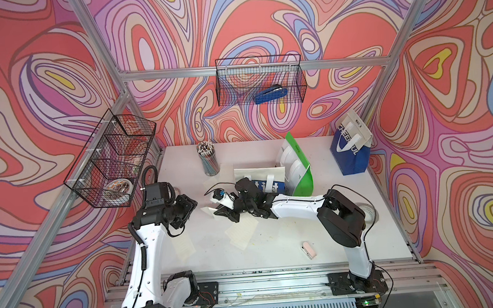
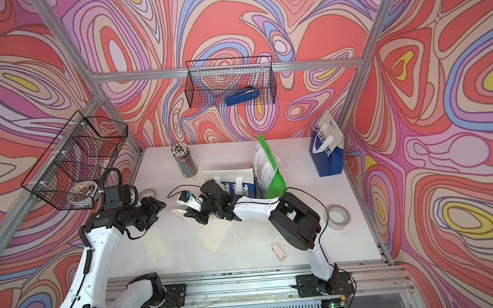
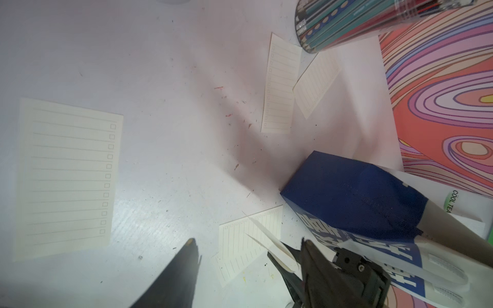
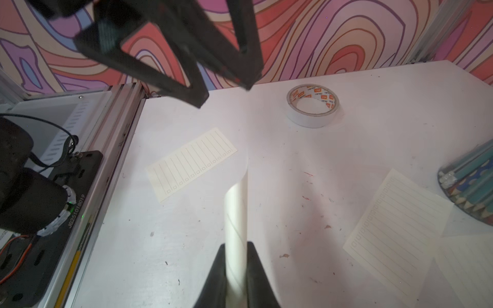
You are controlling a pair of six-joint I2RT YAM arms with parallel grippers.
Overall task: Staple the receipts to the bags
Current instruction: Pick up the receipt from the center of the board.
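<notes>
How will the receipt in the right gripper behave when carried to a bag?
Likely floppy: the receipt bows into a curl beyond the right gripper, which is shut on one end. Probably very light, since that thin sheet holds up from a pinch alone. Fast moves may make it flap.

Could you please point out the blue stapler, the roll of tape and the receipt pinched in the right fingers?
blue stapler (image 1: 271,96): in a top view, middle of its blue body.
roll of tape (image 4: 312,121): right wrist view, its white outer wall.
receipt (image 4: 236,218): right wrist view, middle of the curled slip.
</notes>
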